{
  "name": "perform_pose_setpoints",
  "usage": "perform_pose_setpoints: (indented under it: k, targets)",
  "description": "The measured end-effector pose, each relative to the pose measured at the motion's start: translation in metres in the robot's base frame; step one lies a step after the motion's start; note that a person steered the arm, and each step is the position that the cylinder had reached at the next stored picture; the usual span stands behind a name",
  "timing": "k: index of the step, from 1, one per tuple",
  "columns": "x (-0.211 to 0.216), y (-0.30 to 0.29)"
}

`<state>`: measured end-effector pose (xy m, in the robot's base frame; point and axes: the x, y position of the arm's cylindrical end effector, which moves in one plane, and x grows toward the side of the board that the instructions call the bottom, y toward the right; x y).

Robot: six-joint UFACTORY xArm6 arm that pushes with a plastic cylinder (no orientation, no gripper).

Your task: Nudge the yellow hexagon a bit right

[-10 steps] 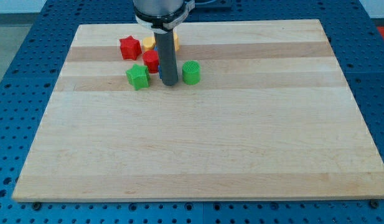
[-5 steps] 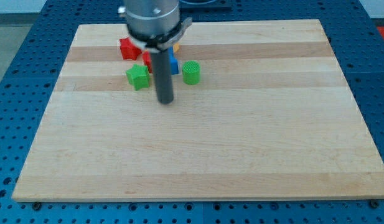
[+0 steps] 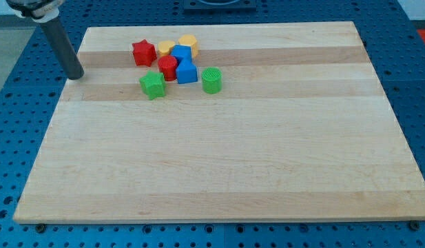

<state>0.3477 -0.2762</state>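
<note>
The yellow hexagon point(image 3: 189, 42) lies near the view's top, at the upper right of a tight cluster of blocks. A blue block point(image 3: 182, 54) touches it just below. A second yellow block point(image 3: 164, 47) sits to its left. My tip point(image 3: 76, 76) is far off to the view's left, at the left edge of the wooden board point(image 3: 219, 151). It is well apart from every block. The nearest block to it is the red star point(image 3: 143, 52).
The cluster also holds a red block point(image 3: 168, 67) and a blue cube point(image 3: 187, 72). A green star point(image 3: 152, 85) sits at its lower left and a green cylinder point(image 3: 211, 80) at its lower right. A blue perforated table surrounds the board.
My tip has left the cluster, first moving toward the view's bottom, then far to the view's left edge of the board. The blocks it hid now show.
</note>
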Motion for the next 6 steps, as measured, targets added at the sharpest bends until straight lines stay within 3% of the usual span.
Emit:
perform_pose_setpoints:
  k: [1,2,3,4,6]
  targets:
    - [-0.006,0.005]
    - [-0.070,-0.012]
    - [-0.106,0.052]
    - [-0.106,0.117]
    - [-0.108,0.179]
